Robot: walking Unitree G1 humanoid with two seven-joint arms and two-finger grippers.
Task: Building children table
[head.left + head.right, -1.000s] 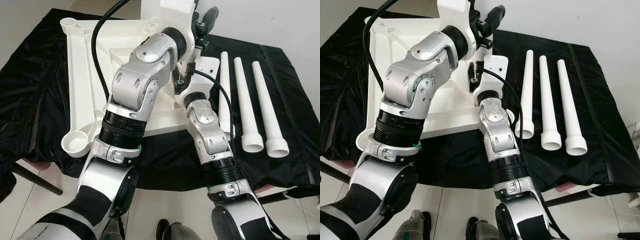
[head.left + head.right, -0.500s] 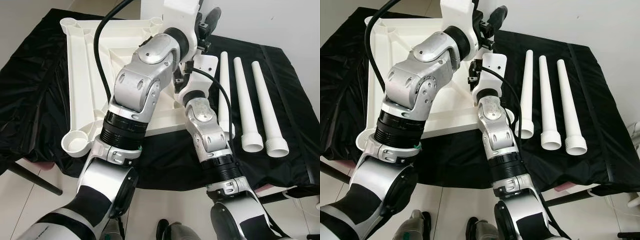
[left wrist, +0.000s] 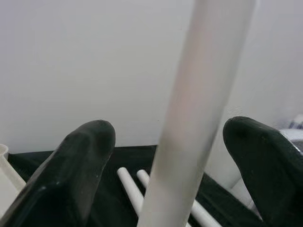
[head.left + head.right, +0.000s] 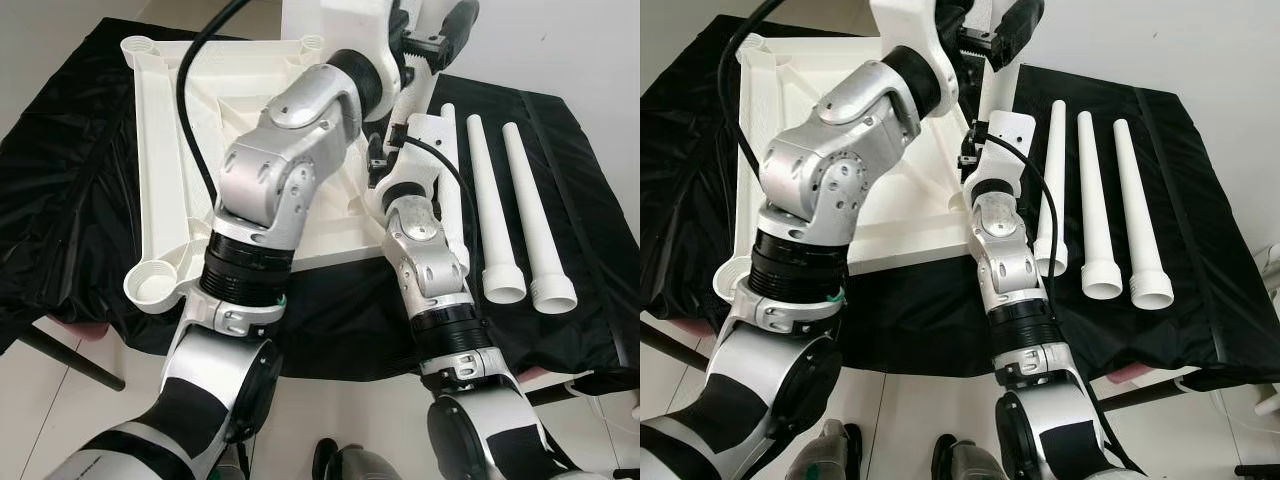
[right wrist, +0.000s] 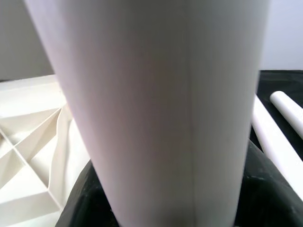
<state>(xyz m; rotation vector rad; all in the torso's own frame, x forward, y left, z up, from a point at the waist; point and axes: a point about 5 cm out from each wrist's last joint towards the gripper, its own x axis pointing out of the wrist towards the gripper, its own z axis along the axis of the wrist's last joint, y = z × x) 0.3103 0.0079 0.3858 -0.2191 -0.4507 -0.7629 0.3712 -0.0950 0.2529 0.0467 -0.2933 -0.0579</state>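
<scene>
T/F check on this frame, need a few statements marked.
1. Three table legs lie side by side on the black cloth, right of the table top. True.
2. The table top lies with its ribbed underside up. True.
3. The left hand has its fingers clamped tight on the upright leg. False: the leg stands between the fingers with a gap on each side.
4. The near-left corner socket already holds a leg. False: it is an empty open cup.
5. The lying legs have their wide ends toward the robot. True.
</scene>
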